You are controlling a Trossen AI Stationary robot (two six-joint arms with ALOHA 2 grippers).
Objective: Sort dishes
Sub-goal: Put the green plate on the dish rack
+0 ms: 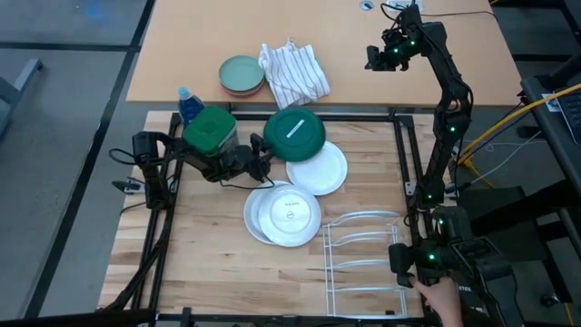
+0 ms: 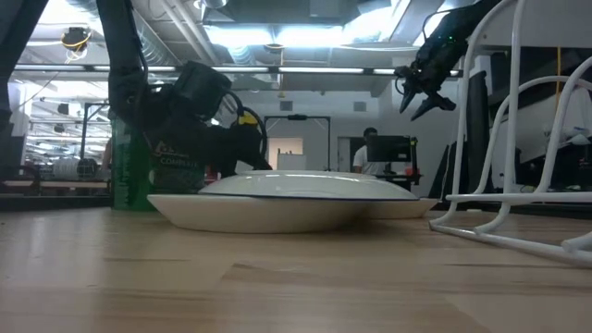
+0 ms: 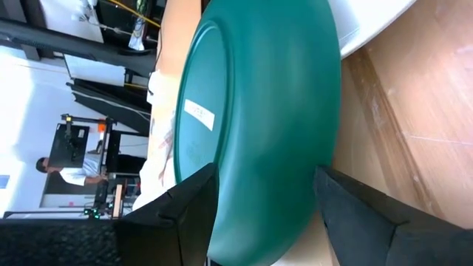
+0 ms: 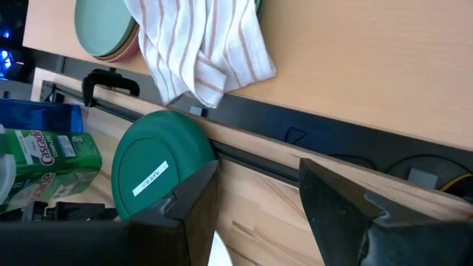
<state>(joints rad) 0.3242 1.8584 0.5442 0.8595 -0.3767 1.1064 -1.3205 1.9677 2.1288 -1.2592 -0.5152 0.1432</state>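
Left gripper (image 1: 263,156), fingers apart, straddles rim of green plate (image 1: 295,134). Plate prob. stiff, smooth, slippery, maybe breakable: pinch rim firmly. Right gripper (image 1: 371,58) open, far away.

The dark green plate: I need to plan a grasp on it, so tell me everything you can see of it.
The dark green plate is round, smooth and glossy, lying upside down with a white label on its base. It sits at the wooden table's far edge, overlapping a white plate. The left gripper is open at its rim, fingers either side, not yet closed.
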